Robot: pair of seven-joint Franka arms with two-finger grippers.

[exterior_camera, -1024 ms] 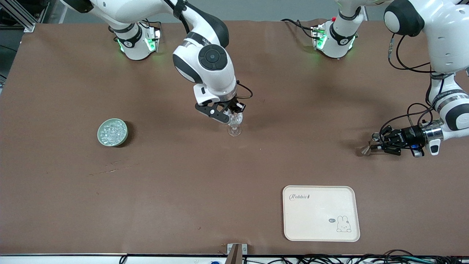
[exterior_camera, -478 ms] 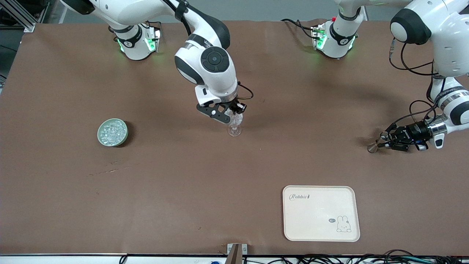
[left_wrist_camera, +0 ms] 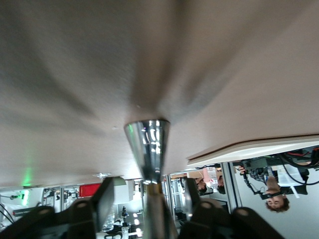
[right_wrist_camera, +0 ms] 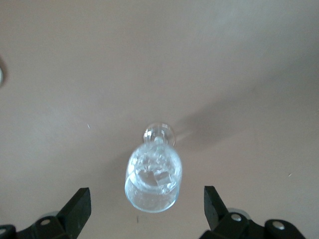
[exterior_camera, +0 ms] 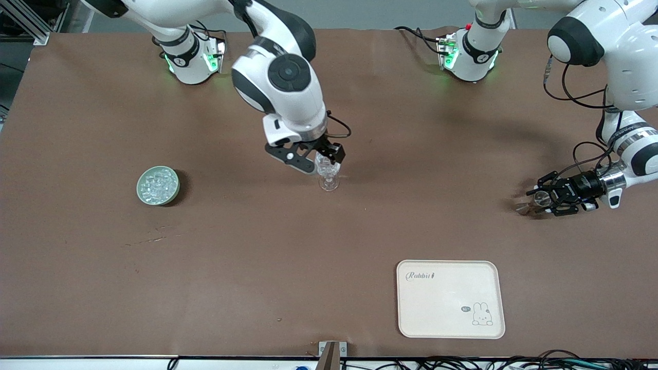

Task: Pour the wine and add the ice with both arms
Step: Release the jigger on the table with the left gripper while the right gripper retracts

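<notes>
The right gripper [exterior_camera: 322, 160] has risen, fingers now wide, over the stemmed glass [exterior_camera: 328, 177] holding ice [right_wrist_camera: 155, 172]; left gripper [exterior_camera: 537, 199], fingers parted around a metal jigger [left_wrist_camera: 148, 149].

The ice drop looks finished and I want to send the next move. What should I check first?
1. Stemmed glass upright on the table: ok.
2. Ice in the glass's bowl: ok, cubes show in the right wrist view.
3. Right gripper open over the glass, fingers apart from it: ok.
4. Pale green dish toward the right arm's end holds more cubes: ok.
5. Left gripper low at the left arm's end, fingers open either side of the shiny metal cone: ok.
6. Wine in the glass: cannot tell.
</notes>
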